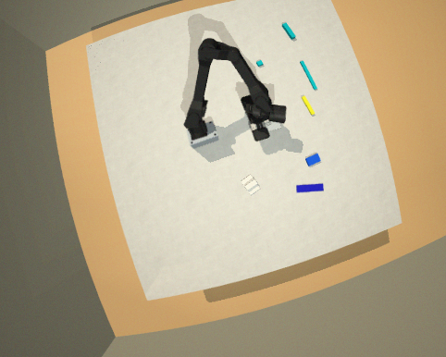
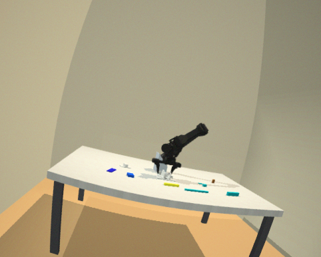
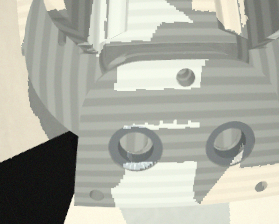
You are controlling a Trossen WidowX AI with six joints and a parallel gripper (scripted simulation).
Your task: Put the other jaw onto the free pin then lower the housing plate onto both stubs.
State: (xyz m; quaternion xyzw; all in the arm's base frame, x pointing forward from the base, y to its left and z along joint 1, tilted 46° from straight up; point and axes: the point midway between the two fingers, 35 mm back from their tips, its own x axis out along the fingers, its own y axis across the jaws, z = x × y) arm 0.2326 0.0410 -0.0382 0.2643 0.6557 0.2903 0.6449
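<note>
The grey housing plate (image 3: 165, 107) lies across the wrist view, with two dark-rimmed round holes. Pale round stub ends (image 3: 135, 142) (image 3: 227, 138) show inside both holes, off-centre. Whether the plate is level or fully down cannot be told. My gripper (image 3: 178, 137) (image 2: 165, 173) (image 1: 254, 121) is shut on the plate, one black finger at each side, low over the table. Pale rounded parts (image 3: 52, 80) of the assembly show beyond the plate. The plate hides the pins and gear teeth, so meshing cannot be seen. The pale assembly (image 2: 166, 176) is small between the fingers in the exterior view.
A white striped piece (image 1: 250, 184) (image 2: 124, 165) stands apart. A dark blue bar (image 1: 310, 188) (image 2: 111, 170), blue block (image 1: 313, 159) (image 2: 130, 175), yellow bar (image 1: 308, 105) (image 2: 171, 184) and several teal pieces lie around. A small brown block (image 2: 213, 181) stands toward the right in the exterior view.
</note>
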